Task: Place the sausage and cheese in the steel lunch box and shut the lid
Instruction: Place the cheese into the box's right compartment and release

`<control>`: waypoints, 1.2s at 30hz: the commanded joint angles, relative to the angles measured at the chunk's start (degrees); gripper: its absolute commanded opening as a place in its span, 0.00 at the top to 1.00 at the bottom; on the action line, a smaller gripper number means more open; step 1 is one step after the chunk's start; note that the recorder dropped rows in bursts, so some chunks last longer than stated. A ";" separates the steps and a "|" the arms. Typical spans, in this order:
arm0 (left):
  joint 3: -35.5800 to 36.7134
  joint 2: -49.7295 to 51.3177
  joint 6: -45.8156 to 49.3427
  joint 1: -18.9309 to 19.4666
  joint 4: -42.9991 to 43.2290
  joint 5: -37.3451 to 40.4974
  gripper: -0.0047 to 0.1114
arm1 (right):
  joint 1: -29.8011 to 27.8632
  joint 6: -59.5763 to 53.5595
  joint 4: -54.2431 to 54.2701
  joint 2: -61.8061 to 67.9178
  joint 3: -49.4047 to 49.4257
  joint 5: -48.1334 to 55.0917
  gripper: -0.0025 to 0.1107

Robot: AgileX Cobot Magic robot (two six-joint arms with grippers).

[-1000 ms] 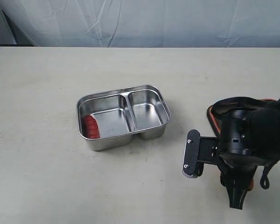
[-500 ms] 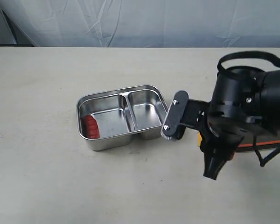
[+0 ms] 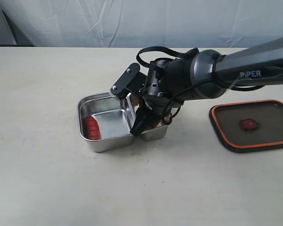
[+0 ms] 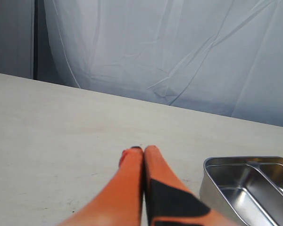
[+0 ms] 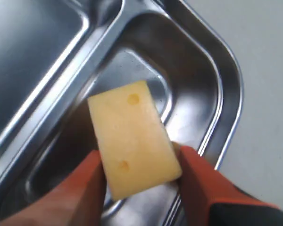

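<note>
The steel lunch box (image 3: 112,121) stands open at mid-table. The red sausage (image 3: 91,127) lies in its larger compartment, against the left wall. My right gripper (image 5: 141,155) is shut on the yellow cheese (image 5: 130,139), one orange finger on each side, and holds it just over the smaller compartment (image 5: 198,80). In the exterior view that gripper (image 3: 148,121) reaches across from the right and covers most of that compartment. The dark lid (image 3: 269,117) lies on the table at right with its orange seal up. My left gripper (image 4: 140,150) is shut with nothing in it, well above the table beside the box (image 4: 212,181).
A white cloth backdrop (image 3: 179,23) hangs behind the table's far edge. The right arm (image 3: 236,70) stretches across the right half of the table, above the lid. Bare beige tabletop (image 3: 47,179) surrounds the box.
The right arm has swung from the front right of the table leftwards and away, to over the lunch box. The lid, hidden under the arm before, now shows.
</note>
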 commanded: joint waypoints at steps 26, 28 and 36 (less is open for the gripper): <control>0.24 -0.30 0.00 -0.33 -0.02 -0.31 0.96 | -0.09 3.95 25.69 -2.38 -0.83 9.91 0.98; 0.24 -0.30 0.00 -0.33 -0.02 -0.31 0.96 | -0.09 3.95 26.76 -2.38 -0.83 9.91 0.98; 0.24 -0.30 0.00 -0.33 -0.02 -0.31 0.96 | -0.20 4.26 26.83 -2.38 -0.83 8.90 0.96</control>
